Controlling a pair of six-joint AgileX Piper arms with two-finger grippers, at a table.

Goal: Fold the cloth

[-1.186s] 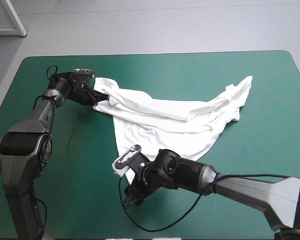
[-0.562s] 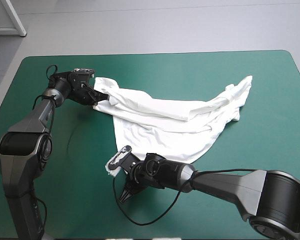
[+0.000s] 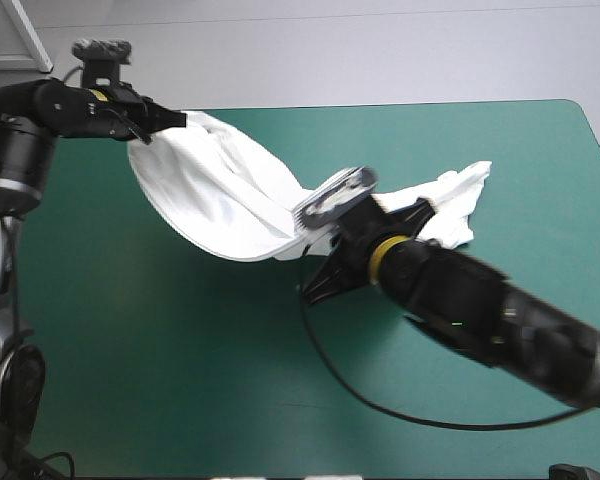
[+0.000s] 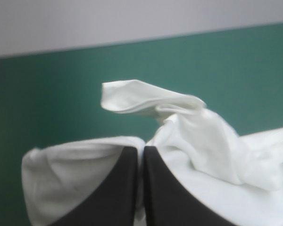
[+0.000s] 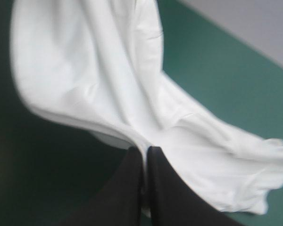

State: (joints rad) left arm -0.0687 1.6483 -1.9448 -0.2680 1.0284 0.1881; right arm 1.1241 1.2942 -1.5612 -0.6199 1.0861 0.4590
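No fold is made yet: the T-shirt (image 3: pixel 215 185) hangs as a sagging sheet between the two arms, one end raised over the far left corner of the bench (image 3: pixel 160 380), the other trailing crumpled on it toward its right side. The left pincer (image 4: pixel 142 151) is clamped on a bunched edge and the right pincer (image 5: pixel 145 151) nips another edge, so spreading flat and every fold look left to do
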